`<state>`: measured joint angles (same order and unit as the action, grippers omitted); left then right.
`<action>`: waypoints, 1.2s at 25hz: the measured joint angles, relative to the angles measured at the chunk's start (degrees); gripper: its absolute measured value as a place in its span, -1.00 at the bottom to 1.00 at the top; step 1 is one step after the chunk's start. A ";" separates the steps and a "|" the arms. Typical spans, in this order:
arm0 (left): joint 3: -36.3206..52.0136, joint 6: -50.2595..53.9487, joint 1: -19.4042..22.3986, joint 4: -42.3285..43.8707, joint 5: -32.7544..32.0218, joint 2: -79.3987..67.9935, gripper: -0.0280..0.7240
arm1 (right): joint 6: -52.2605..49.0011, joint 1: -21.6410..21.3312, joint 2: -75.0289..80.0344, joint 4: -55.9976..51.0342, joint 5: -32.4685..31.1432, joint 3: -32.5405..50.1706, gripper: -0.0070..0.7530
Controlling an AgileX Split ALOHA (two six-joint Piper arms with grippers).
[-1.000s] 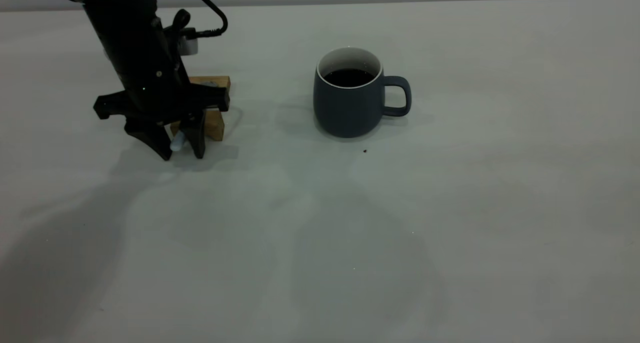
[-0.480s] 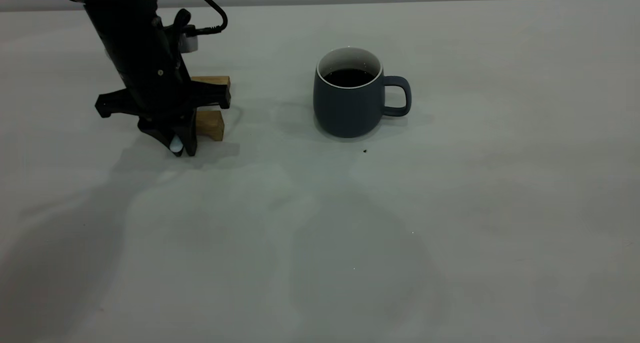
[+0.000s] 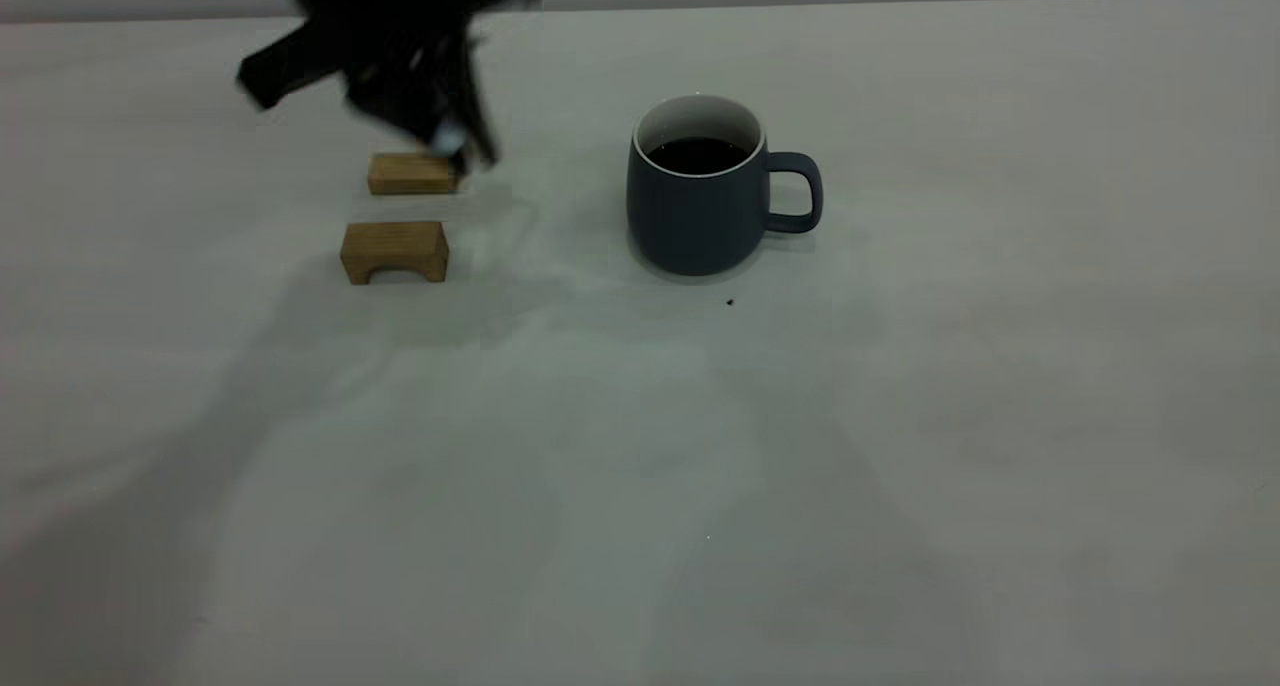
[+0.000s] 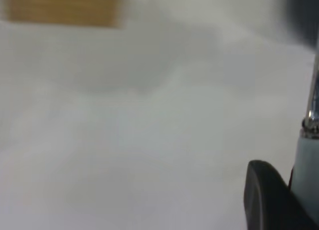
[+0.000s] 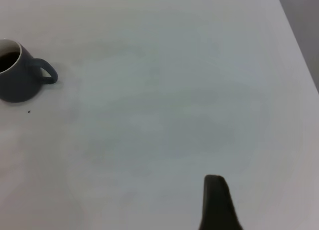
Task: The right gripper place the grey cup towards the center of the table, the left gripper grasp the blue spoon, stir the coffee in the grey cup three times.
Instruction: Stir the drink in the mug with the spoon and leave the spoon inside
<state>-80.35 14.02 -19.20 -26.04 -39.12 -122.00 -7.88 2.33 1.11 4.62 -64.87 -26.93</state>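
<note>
The grey cup (image 3: 695, 191) stands upright near the middle of the table (image 3: 900, 416), handle to the right, with dark coffee (image 3: 697, 154) inside. My left gripper (image 3: 462, 149) hangs blurred in the air at the far left, above the rear wooden block and well left of the cup. It is shut on the blue spoon (image 3: 446, 143). The left wrist view shows the spoon's pale handle (image 4: 303, 165) and metal neck beside one dark finger (image 4: 264, 200). My right gripper (image 5: 218, 202) is parked far from the cup (image 5: 17, 76), out of the exterior view.
Two small wooden blocks lie left of the cup, the rear one (image 3: 412, 174) just under the left gripper and the arched one (image 3: 395, 251) nearer the front. A tiny dark speck (image 3: 730, 302) sits in front of the cup.
The left gripper closed on the spoon at the wooden blocks, then rose quickly and swung up and to the right with it. Both blocks are now uncovered. The cup stayed put.
</note>
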 joint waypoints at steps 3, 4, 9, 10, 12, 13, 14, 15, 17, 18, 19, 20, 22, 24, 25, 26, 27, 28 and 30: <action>0.00 0.00 -0.21 -11.36 -2.27 2.37 -0.57 | 0.00 0.00 0.00 0.00 0.00 0.00 0.43; 0.00 0.00 -0.21 -15.73 -3.06 2.77 -0.57 | 0.00 0.00 0.00 0.00 0.00 0.00 0.43; 0.06 0.06 -0.26 -35.96 -8.59 3.04 -0.57 | 0.00 0.00 0.00 0.00 0.00 0.00 0.43; 0.06 0.13 -0.26 -39.65 -9.51 3.04 -0.57 | 0.00 0.00 0.00 0.00 0.00 0.00 0.43; 0.06 0.61 -0.21 -45.73 -10.49 3.04 -0.57 | 0.00 0.00 0.00 0.00 0.00 0.00 0.43; 0.06 1.56 -0.14 -48.49 -10.55 3.04 -0.57 | 0.00 0.00 0.00 0.00 0.00 0.00 0.43; 0.06 2.68 -0.02 -50.88 -10.55 3.04 -0.57 | 0.00 0.00 0.00 0.00 0.00 0.00 0.43; 0.06 4.11 0.16 -52.59 -10.43 3.04 -0.58 | 0.00 0.00 0.00 0.00 0.00 0.00 0.43; 0.06 8.22 0.38 -56.68 -8.64 3.04 -0.58 | 0.00 0.00 0.00 0.00 0.00 0.00 0.43; 0.06 11.27 0.43 -58.76 -7.56 3.04 -0.58 | 0.00 0.00 0.00 0.00 0.00 0.00 0.43; 0.06 14.81 0.43 -60.53 -6.51 2.91 -0.58 | 0.00 0.00 0.00 0.00 0.00 0.00 0.43; 0.06 17.97 0.43 -62.57 -5.64 2.85 -0.58 | 0.00 0.00 0.00 0.00 0.00 0.00 0.43; 0.10 25.90 0.43 -66.08 -4.59 2.38 -0.58 | 0.00 0.00 0.00 0.00 0.00 0.00 0.43; 0.10 32.65 0.43 -68.27 -3.89 1.55 -0.58 | 0.00 0.00 0.00 0.00 0.00 0.00 0.43; 0.12 35.77 0.43 -68.88 -3.41 1.12 -0.58 | 0.00 0.00 0.00 0.00 0.00 0.00 0.43; 0.12 38.32 0.43 -69.28 -3.01 0.63 -0.58 | 0.00 0.00 0.00 0.00 0.00 0.00 0.43; 0.12 39.97 0.43 -69.56 -2.65 0.10 -0.58 | 0.00 0.00 0.00 0.00 0.00 0.00 0.43; 0.12 41.26 0.43 -69.93 -2.34 -0.35 -0.58 | 0.00 0.00 0.00 0.00 0.00 0.00 0.43; 0.12 42.23 0.43 -71.14 -1.84 -1.51 -0.58 | 0.00 0.00 0.00 0.00 0.00 0.00 0.43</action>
<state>-80.23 56.25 -18.77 -97.18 -40.97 -123.51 -7.88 2.33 1.11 4.62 -64.87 -26.93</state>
